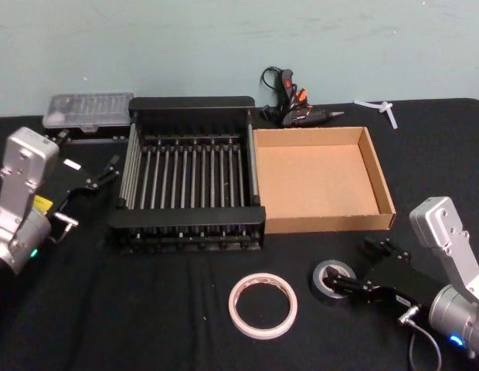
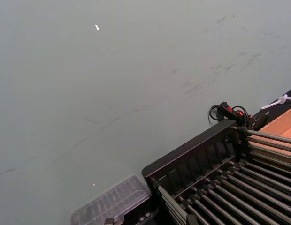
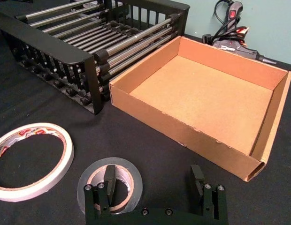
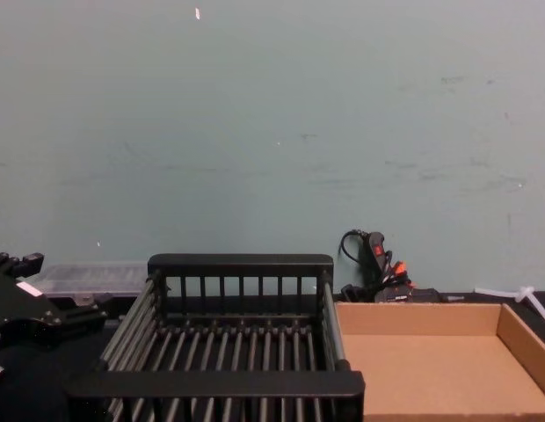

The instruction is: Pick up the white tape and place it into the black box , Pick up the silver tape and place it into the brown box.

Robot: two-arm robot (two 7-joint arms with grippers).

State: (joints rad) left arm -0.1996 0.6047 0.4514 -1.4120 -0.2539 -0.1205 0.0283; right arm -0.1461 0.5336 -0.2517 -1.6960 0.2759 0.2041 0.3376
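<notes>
1. The right gripper sat low at the near right, fingers spread apart, one finger inside the hole of the silver tape, the other outside it.
2. The white tape lay flat just left of the silver tape.
3. The black box and the brown box stood side by side farther back, touching.
4. The left gripper hung left of the black box, fingers apart.
</notes>
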